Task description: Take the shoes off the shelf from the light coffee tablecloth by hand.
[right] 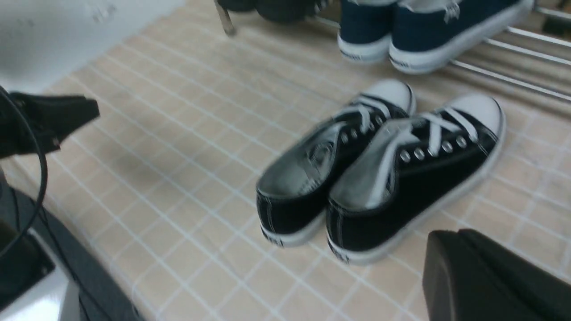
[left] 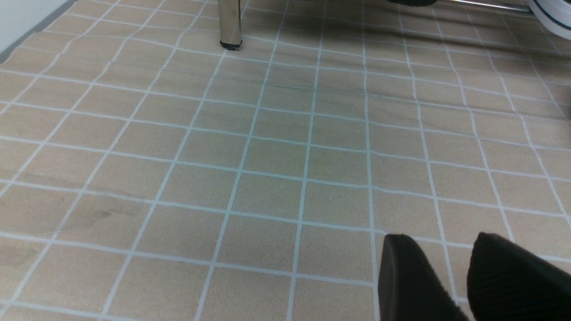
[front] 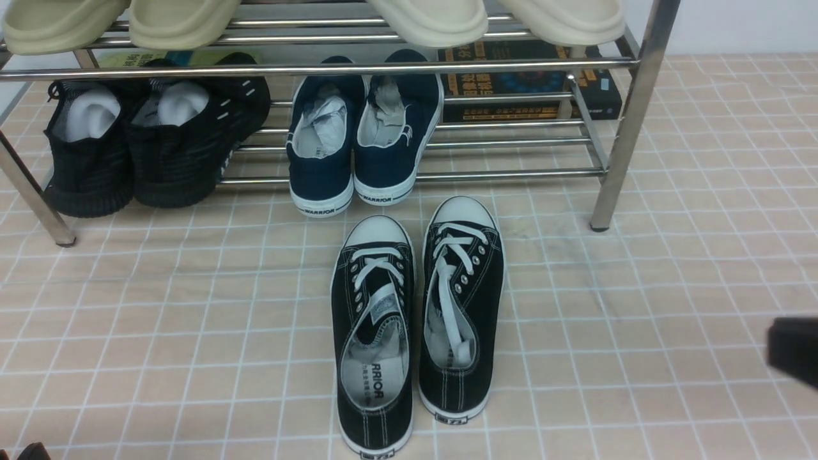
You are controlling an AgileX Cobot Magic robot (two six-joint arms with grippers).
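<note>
The black canvas shoes (front: 415, 322) are set side by side on the light coffee tablecloth (front: 639, 306), just in front of the shelf (front: 629, 121), with their white toe caps pointed toward it and their heels nearest the robot. From this placement the pair is judged to be already off the shelf, so little of the task appears to be left. The two shoes are laid close together, almost parallel; whether they touch cannot be told.

The right hand (front: 792, 350) is seen only as a dark block at the right edge of the front view, well apart from the shoes, and nothing is carried in it; its fingers are brought together. The left hand (left: 464, 276) is shown in its wrist view, over bare cloth, its two black fingers held slightly apart with nothing between them.

The uppers are of matt black canvas with white stitching, flat white laces and metal eyelets; the soles are banded in smooth white rubber. The shelf is made of shiny chrome tubing, round in section. On its lower tier the navy sneakers (front: 361, 137) and black knit sneakers (front: 147, 144) are kept, and pale slippers (front: 307, 19) on the upper tier. The cloth is printed with thin white lines like tiles.
</note>
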